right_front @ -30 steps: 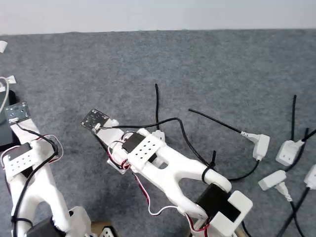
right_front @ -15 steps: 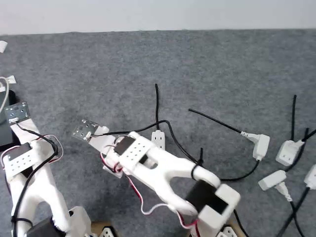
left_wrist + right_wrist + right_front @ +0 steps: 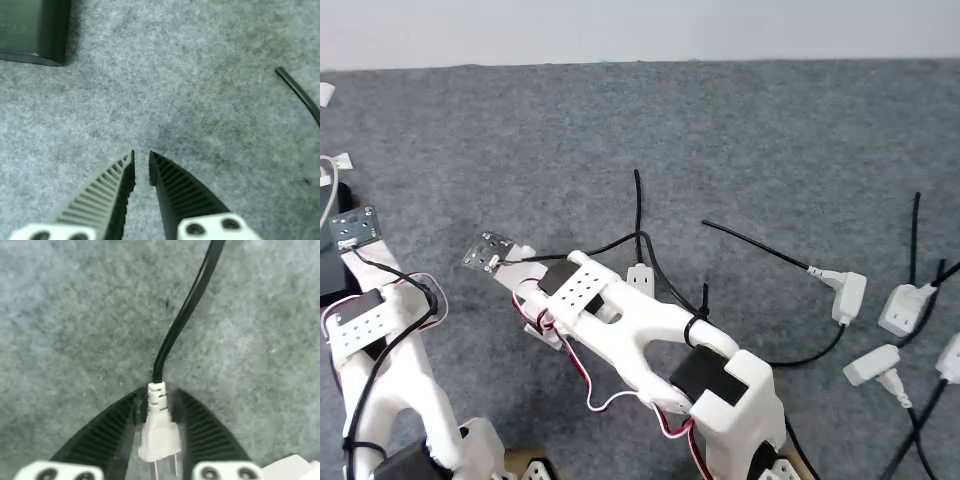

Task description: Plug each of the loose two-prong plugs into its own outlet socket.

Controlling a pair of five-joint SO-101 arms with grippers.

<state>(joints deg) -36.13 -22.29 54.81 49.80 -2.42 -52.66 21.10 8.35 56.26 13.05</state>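
Two grippers, listed from the jaws outward.

Item 1, right gripper (image 3: 159, 392): jaws closing on the plug (image 3: 159, 432), one on each side of its white body. The prongs are left bare, I judge so that they are free for insertion. They point back toward my wrist, so the plug likely needs turning before it can meet a socket.

Item 2, cord (image 3: 185, 315): black, runs from the plug's neck away over the mat (image 3: 65, 315). It looks slack.

Item 3, left gripper (image 3: 141, 156): jaws almost together with a thin slit between the tips, nothing in them. It hangs over bare mat, I judge parked aside to give the right arm room.

Item 4, box (image 3: 32, 30): dark, on the mat beyond the left tips, well apart.

Item 5, socket (image 3: 640, 280): small white block on its own black lead, just beside my right arm (image 3: 640, 330). It is a socket by its look, and the nearest candidate for the plug.

Item 6, cluster (image 3: 903, 308): more white cord ends at the mat's far right, well apart from both arms. Which are plugs and which sockets I cannot tell. Several look joined, so most of the task is done.
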